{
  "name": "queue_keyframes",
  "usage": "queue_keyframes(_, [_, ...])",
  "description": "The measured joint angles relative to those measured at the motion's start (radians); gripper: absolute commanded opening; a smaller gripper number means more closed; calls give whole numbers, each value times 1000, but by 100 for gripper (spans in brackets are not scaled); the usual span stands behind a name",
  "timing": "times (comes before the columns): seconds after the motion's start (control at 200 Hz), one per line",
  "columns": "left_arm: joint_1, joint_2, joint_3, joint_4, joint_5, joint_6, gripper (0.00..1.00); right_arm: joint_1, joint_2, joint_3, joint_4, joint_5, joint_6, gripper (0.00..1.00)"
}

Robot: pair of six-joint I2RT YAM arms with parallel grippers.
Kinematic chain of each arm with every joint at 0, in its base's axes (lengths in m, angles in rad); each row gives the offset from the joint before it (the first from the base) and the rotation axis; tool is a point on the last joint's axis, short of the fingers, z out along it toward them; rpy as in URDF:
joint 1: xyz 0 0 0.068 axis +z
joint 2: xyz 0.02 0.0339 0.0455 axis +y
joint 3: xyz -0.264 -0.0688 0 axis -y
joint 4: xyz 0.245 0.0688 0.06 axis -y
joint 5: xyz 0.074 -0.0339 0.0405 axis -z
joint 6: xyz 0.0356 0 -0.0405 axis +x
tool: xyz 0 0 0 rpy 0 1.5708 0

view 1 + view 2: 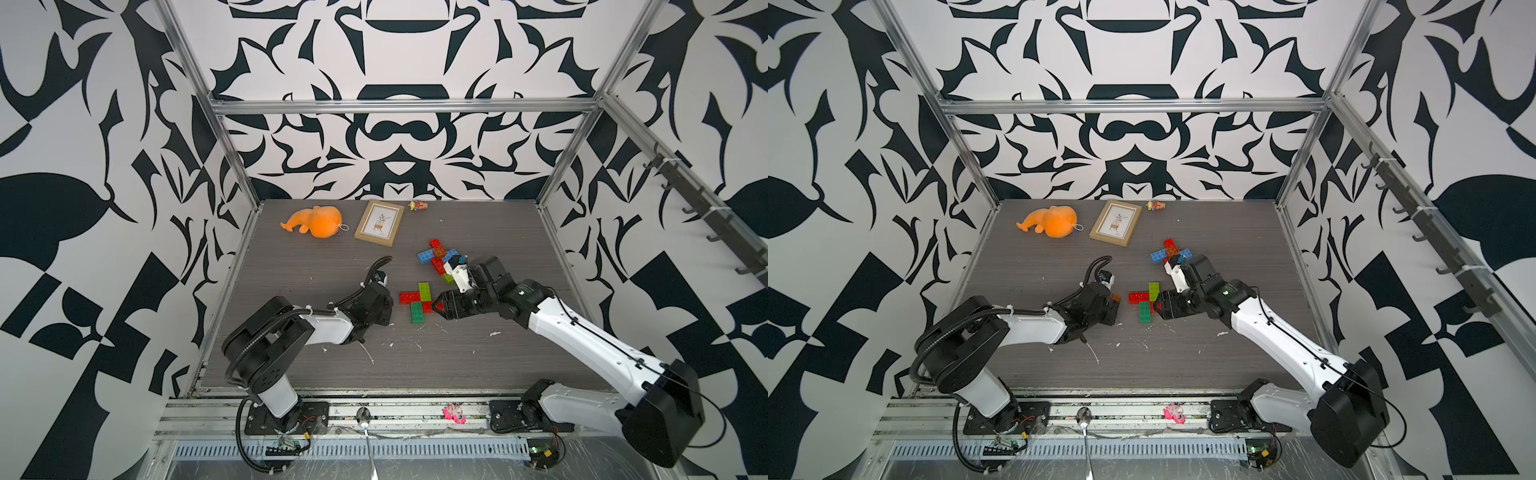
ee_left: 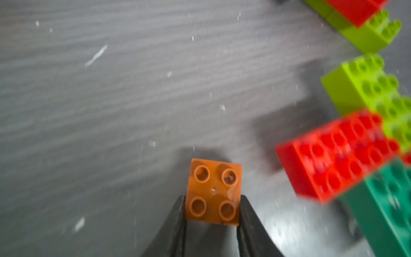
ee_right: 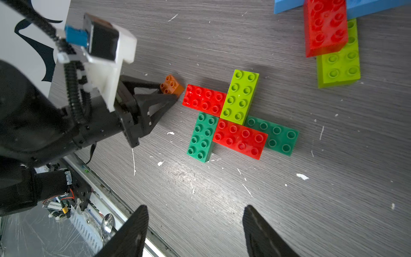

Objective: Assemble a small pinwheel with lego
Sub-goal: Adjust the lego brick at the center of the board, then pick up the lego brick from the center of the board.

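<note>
A cross of lego [image 1: 419, 300] [image 1: 1147, 300] lies flat on the grey table: a lime brick [image 3: 241, 96], two red bricks [image 3: 204, 100] and two dark green bricks [image 3: 202, 135]. One red brick sits on top near the middle. My left gripper [image 2: 212, 200] [image 3: 169, 91] is shut on a small orange-brown square brick [image 2: 213, 192] [image 3: 171, 85] [image 1: 1116, 297], low beside the cross's red arm. My right gripper [image 3: 194, 209] [image 1: 434, 306] hangs open over the table on the cross's other side, with nothing between its fingers.
A loose heap of blue, red, orange-brown and lime bricks [image 1: 438, 257] [image 3: 329, 33] lies behind the cross. An orange plush toy [image 1: 316, 220], a picture frame [image 1: 379, 222] and a small figurine [image 1: 417, 205] are at the back. A spoon [image 1: 363, 415] lies on the front rail.
</note>
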Motion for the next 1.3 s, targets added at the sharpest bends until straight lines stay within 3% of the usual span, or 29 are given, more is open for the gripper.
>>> queue_keyframes(0.27, [-168,-151,-86,-108,-77,-29,39,34,18,-8,3,12,6,72])
queue_keyframes(0.375, [-214,-184,-114,-135,-97,-48,48,62,31,-8,0,34,-1,75])
queue_keyframes(0.71, [-217,-280,-135,-233,-118,-69,80,171,114,61,-21,106,-18,78])
queue_keyframes(0.865, [-217,-571,-133,-364,-89,-126,100,253,185,129,-26,139,-31,78])
queue_keyframes(1.075, [-203,-1080,-114,-671,-64,-299,100,349,327,198,-22,179,-46,79])
queue_keyframes(1.3, [-191,-1270,-68,-929,-26,-410,100,404,535,295,-3,178,-80,78])
